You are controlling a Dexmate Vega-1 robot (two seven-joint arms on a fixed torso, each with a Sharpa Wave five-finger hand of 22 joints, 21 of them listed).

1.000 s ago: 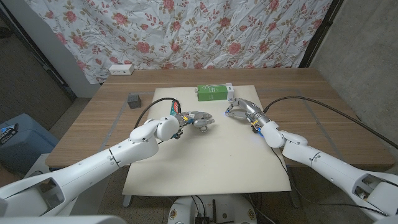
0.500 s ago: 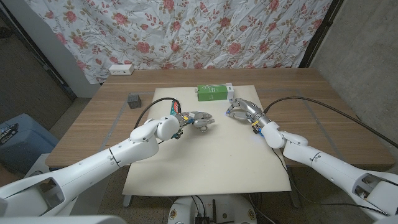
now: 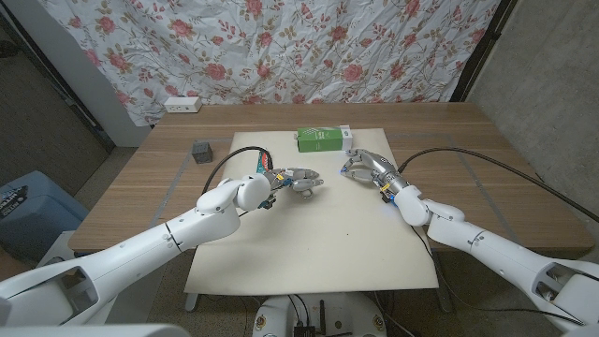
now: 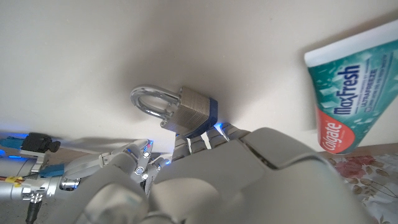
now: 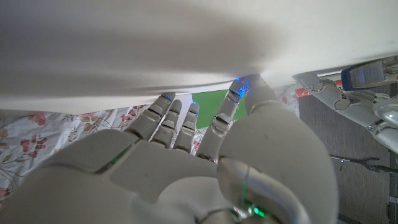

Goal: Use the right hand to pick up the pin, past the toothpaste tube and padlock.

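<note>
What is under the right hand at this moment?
Under the right hand only the cream mat is visible. The curled fingers cover the spot beneath them, so no pin can be made out. The green box lies just beyond.

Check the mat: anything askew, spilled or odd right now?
Nothing looks spilled or damaged. One oddity: the padlock lies on its side right against the fingertips of the left robot hand, though the right robot hand has the job. The pin is too small to make out.
</note>
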